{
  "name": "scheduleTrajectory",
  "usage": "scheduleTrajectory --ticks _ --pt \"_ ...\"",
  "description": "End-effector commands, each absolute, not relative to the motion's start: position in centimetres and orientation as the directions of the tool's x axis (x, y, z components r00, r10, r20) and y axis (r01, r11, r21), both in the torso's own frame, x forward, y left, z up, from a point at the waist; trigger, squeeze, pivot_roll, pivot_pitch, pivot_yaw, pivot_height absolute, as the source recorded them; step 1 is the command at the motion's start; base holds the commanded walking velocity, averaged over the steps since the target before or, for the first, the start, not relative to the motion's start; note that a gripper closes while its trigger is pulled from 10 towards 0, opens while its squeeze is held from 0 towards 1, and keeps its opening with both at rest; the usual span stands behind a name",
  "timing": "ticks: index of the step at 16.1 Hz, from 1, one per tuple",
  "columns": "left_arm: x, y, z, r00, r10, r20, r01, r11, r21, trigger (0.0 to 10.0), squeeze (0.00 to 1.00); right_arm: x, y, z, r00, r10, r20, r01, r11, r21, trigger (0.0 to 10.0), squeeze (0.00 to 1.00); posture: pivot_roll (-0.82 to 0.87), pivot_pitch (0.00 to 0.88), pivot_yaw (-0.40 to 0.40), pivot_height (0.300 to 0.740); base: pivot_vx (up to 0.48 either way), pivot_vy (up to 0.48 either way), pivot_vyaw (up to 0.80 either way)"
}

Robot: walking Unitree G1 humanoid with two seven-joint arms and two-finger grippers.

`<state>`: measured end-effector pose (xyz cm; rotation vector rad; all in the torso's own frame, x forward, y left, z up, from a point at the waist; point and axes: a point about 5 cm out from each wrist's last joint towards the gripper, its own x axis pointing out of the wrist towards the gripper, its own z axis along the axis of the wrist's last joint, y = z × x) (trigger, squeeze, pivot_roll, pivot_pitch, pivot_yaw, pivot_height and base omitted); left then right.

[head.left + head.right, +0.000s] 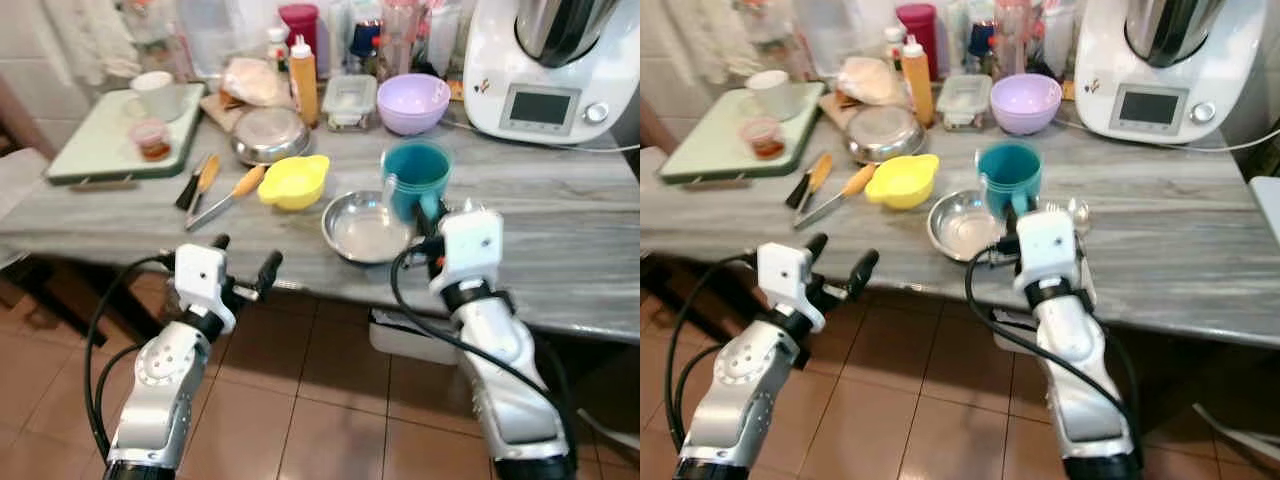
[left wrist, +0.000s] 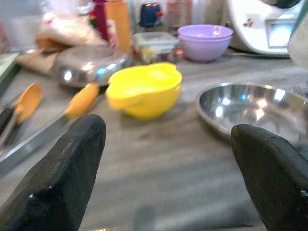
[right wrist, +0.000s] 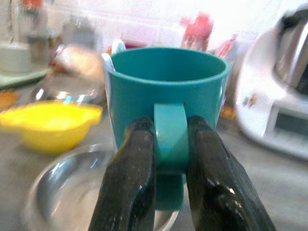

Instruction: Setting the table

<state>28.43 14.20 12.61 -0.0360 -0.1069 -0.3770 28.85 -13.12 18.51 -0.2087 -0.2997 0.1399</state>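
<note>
Grey worktop (image 1: pixel 560 250), front edge: right pincer (image 3: pixel 169 144) clamped on teal mug (image 1: pixel 416 176) handle, w/ steel bowl (image 1: pixel 366 228) just beside, maybe under. Left pincer (image 2: pixel 168 163) spread apart, empty. Risk: thin handle grip lets mug swing, clip bowl.

A teal mug (image 1: pixel 1009 177) is observed held above the grey table (image 1: pixel 1180 250), just right of a steel bowl (image 1: pixel 962 226). The right gripper (image 1: pixel 1016 212) is positioned at its near side; the left gripper (image 1: pixel 838 262) is held off the near edge, fingers apart.
</note>
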Motion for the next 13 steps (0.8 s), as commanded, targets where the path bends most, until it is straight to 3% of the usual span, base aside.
scheduleTrajectory --ticks 1,9,13 --pt "28.3 13.7 12.9 0.918 -0.378 0.117 0.383 0.924 -0.019 10.0 0.00 28.6 -13.2 19.4 0.937 0.169 0.306 -0.094 0.965 -0.243 10.0 0.00 -0.06 0.085 0.077 0.740 0.000 0.000 0.00" --pt "27.5 13.5 12.8 0.907 -0.408 0.108 0.414 0.909 -0.043 10.0 0.00 29.0 -14.4 18.7 0.955 0.119 0.271 -0.052 0.969 -0.241 10.0 0.00 -0.05 0.092 0.080 0.740 0.000 0.000 0.00" --pt "26.7 13.2 12.5 0.880 -0.467 0.084 0.472 0.880 -0.049 10.0 0.00 29.9 -16.6 18.5 0.968 0.065 0.243 -0.005 0.971 -0.241 10.0 0.00 -0.04 0.121 0.083 0.740 0.000 0.000 0.00"
